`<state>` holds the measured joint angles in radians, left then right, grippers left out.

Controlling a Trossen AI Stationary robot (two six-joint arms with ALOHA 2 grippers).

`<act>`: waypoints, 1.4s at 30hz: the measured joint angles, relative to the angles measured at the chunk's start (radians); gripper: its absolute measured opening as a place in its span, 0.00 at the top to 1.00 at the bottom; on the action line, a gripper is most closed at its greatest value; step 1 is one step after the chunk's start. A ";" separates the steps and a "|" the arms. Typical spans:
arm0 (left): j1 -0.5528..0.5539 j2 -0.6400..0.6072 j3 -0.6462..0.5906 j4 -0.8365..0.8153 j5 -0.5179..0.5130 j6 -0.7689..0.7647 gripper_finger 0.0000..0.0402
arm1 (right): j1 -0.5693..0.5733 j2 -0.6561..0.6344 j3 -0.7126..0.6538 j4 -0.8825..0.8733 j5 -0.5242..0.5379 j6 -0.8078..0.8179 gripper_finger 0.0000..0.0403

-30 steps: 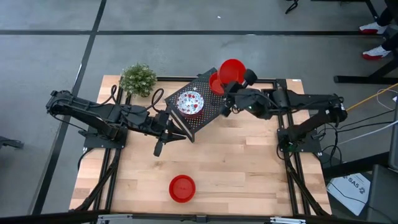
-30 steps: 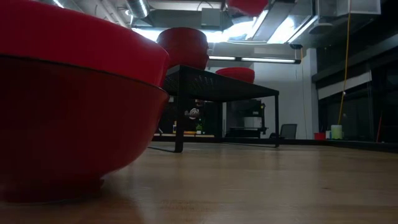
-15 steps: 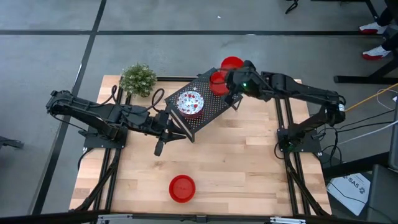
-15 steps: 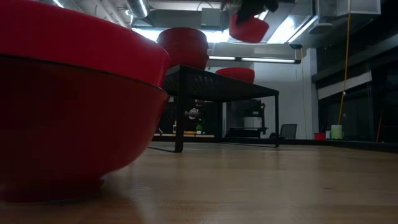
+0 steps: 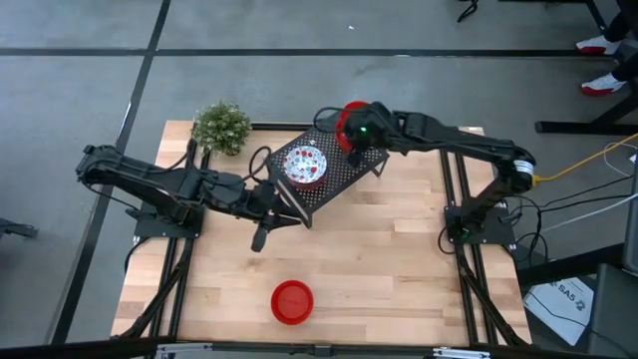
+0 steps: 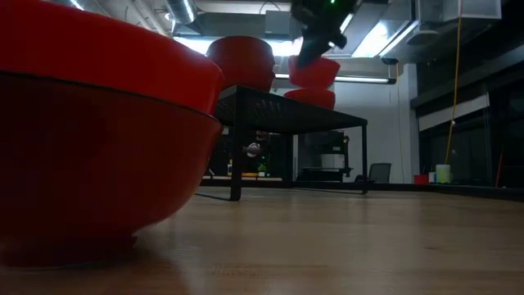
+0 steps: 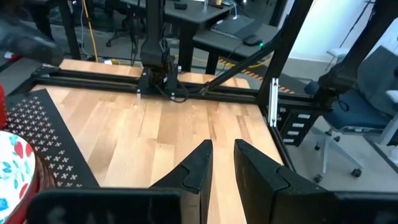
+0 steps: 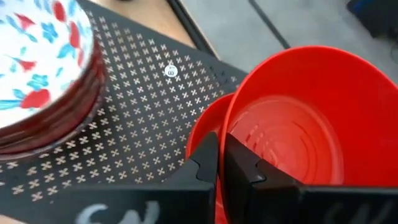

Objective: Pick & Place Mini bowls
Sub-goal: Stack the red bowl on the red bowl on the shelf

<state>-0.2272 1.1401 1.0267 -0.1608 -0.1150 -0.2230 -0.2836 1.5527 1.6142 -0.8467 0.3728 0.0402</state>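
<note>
A black mesh rack (image 5: 334, 178) is standing on the wooden table (image 5: 399, 259), while a small green potted plant (image 5: 220, 127) is sitting at the table's far left corner

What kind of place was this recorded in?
Probably a robotics lab or workshop: a wooden table in a black frame on a bare concrete floor, with desks and an office chair behind.

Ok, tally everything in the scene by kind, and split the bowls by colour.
Black mesh rack: 1
Potted plant: 1
Plain red mini bowls: 3, one held by the right end effector
Floral mini bowl: 1 showing, topping a stack
Total: 6 showing
</note>
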 joint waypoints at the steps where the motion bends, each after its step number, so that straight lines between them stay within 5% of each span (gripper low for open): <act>1: 0.000 0.004 0.000 -0.003 0.000 0.000 0.84 | -0.006 0.011 0.000 0.000 -0.011 0.000 0.97; 21: 0.000 0.037 0.000 0.000 0.005 0.000 0.85 | -0.084 0.065 0.000 0.000 -0.157 0.009 0.96; 35: 0.000 0.037 0.000 0.000 0.004 -0.002 0.85 | -0.102 0.065 0.000 -0.005 -0.157 0.087 0.65; 42: 0.000 0.037 0.000 0.000 0.004 -0.003 0.85 | -0.102 0.065 0.000 -0.005 -0.228 0.083 0.58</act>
<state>-0.2272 1.1767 1.0267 -0.1604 -0.1112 -0.2256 -0.3859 1.6180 1.6142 -0.8513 0.1446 0.1230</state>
